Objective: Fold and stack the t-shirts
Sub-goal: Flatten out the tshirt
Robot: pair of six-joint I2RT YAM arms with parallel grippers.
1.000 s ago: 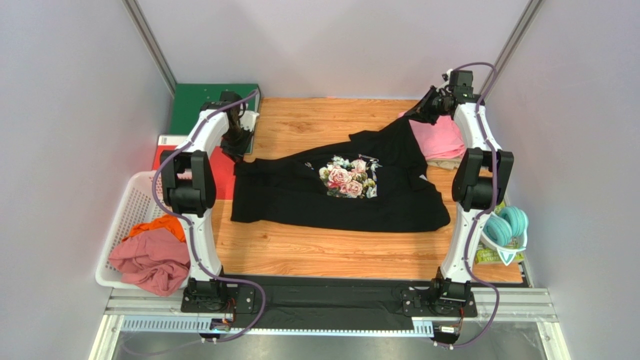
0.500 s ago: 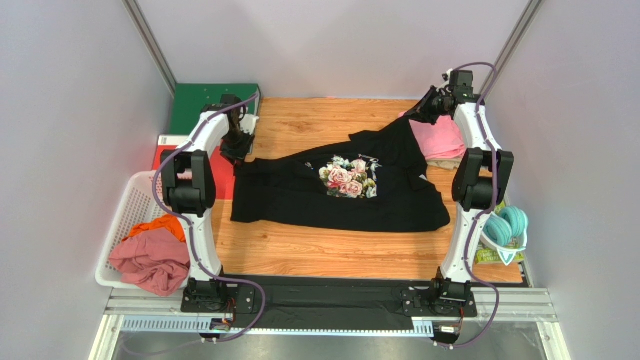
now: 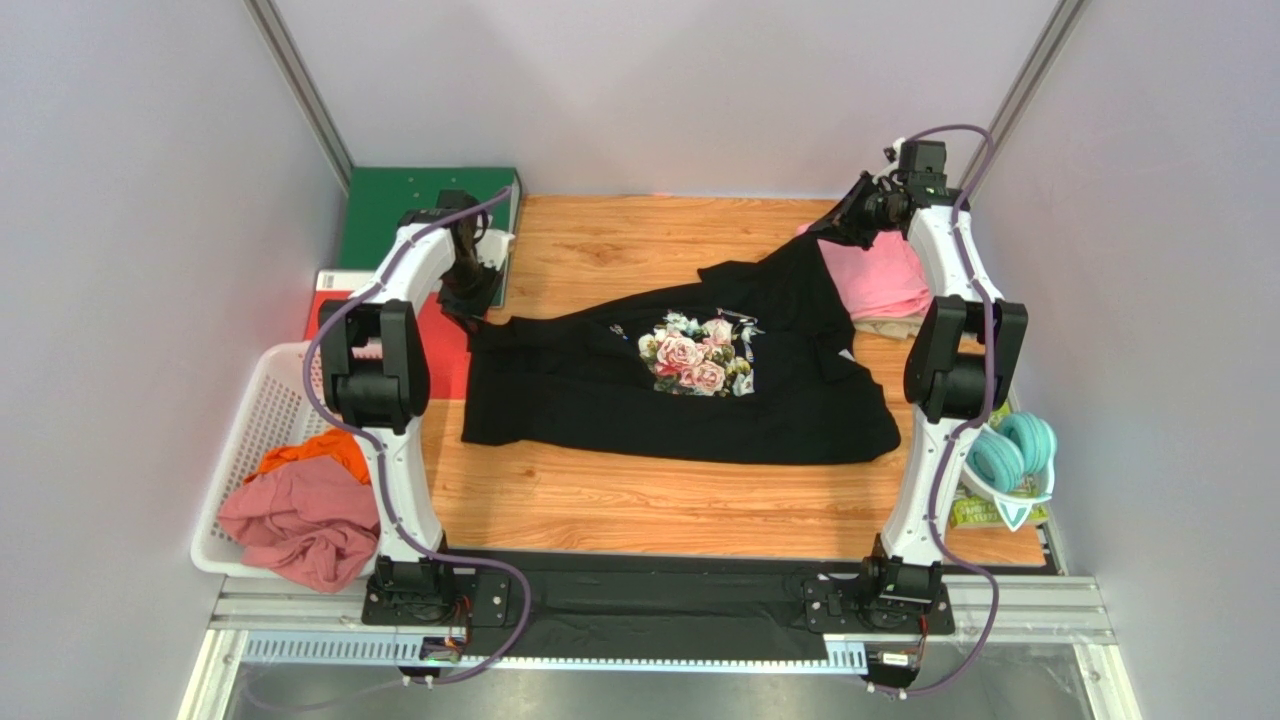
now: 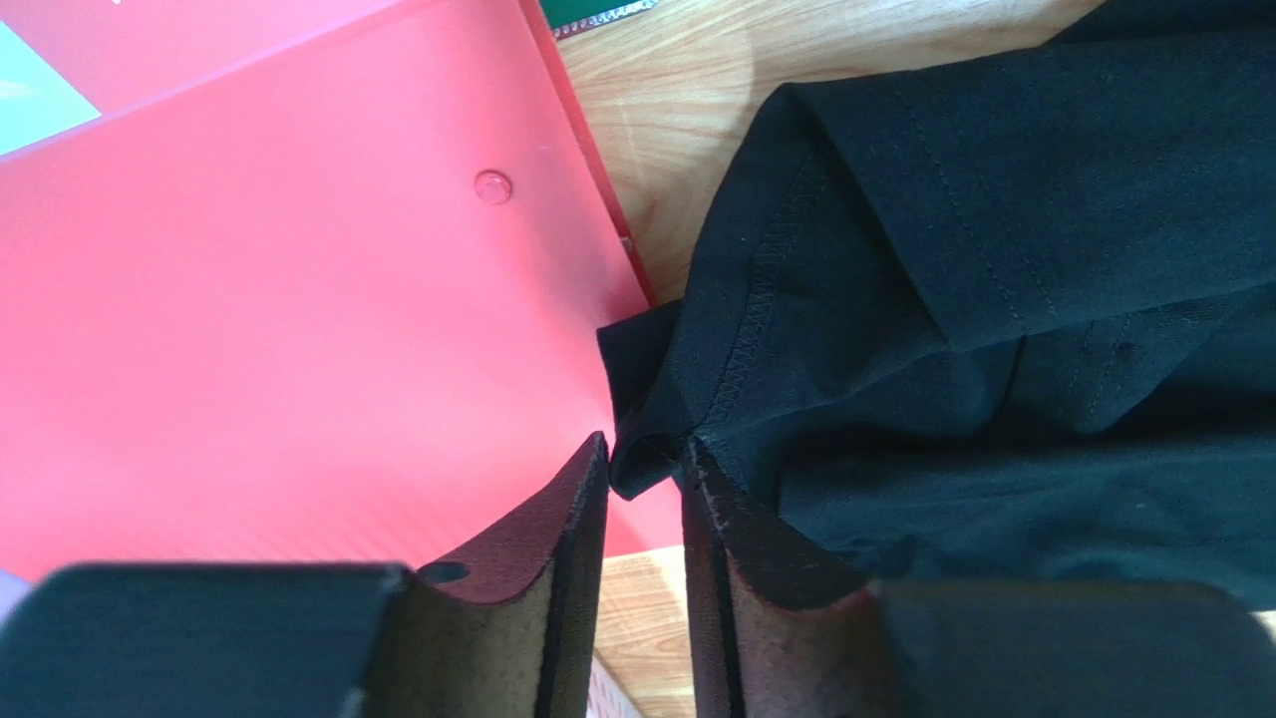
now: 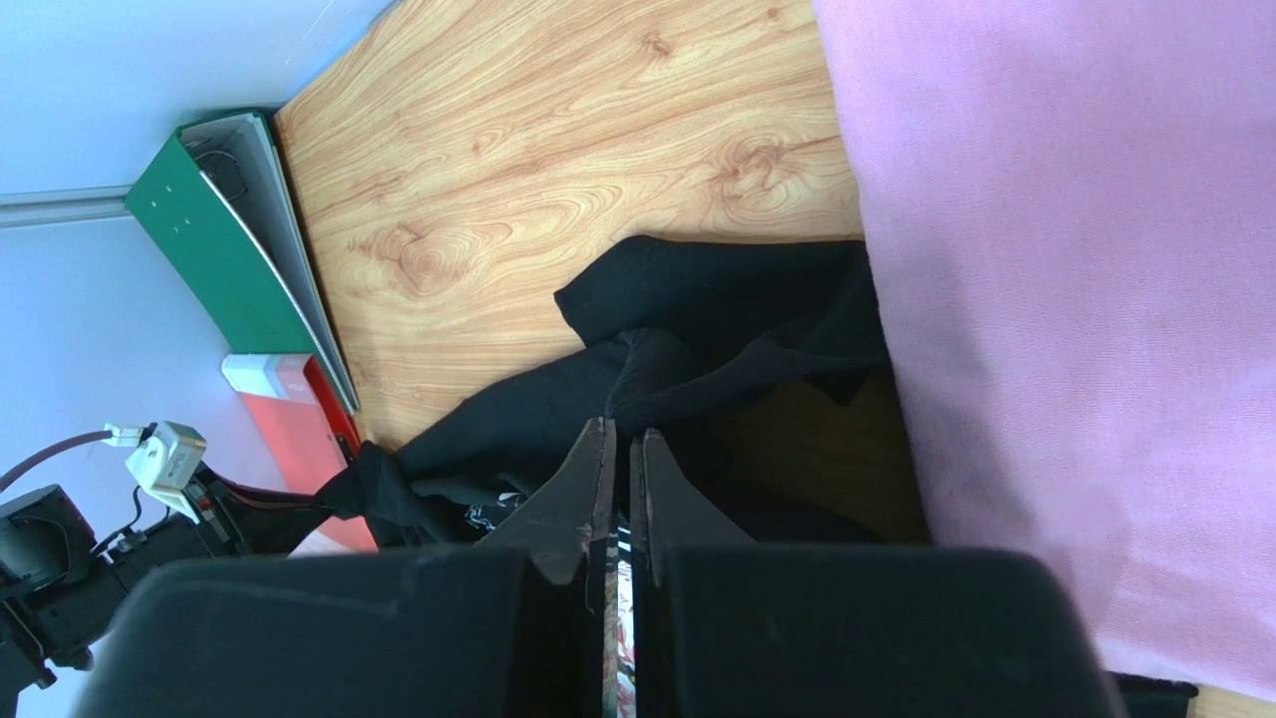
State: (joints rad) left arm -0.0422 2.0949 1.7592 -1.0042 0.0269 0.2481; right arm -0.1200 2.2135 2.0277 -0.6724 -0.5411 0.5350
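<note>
The black t-shirt (image 3: 676, 383) lies spread out in the middle of the wooden table (image 3: 646, 240), with its rose picture facing up. The right arm holds one far corner of it and the left gripper is still closing on the other, most likely so the shirt can be pulled flat or folded over. The right gripper (image 5: 619, 442) is at the far right. Its two fingers are pressed together on a bit of the black cloth, and that part of the shirt rises off the table in a point up to the fingers. The left gripper (image 4: 641, 464) is at the far left, low over the red binder (image 4: 300, 299). Its fingers are close together with only a thin gap, and the small tip of a shirt corner sits between them. The pinch is not closed yet. That corner hangs a little way over the edge of the red binder, so the fingers have to grab only cloth there. The pink t-shirt (image 3: 879, 278) lies folded at the far right, just beside the lifted cloth, with the beige t-shirt (image 3: 890, 324) under it. That looks like the stack, so the black shirt probably goes there when it is folded. The white basket (image 3: 278, 390) stands at the left edge of the table, near the left arm. In it are the orange t-shirt (image 3: 311, 449) and the dusty-rose t-shirt (image 3: 308, 522), both crumpled and not yet folded.
</note>
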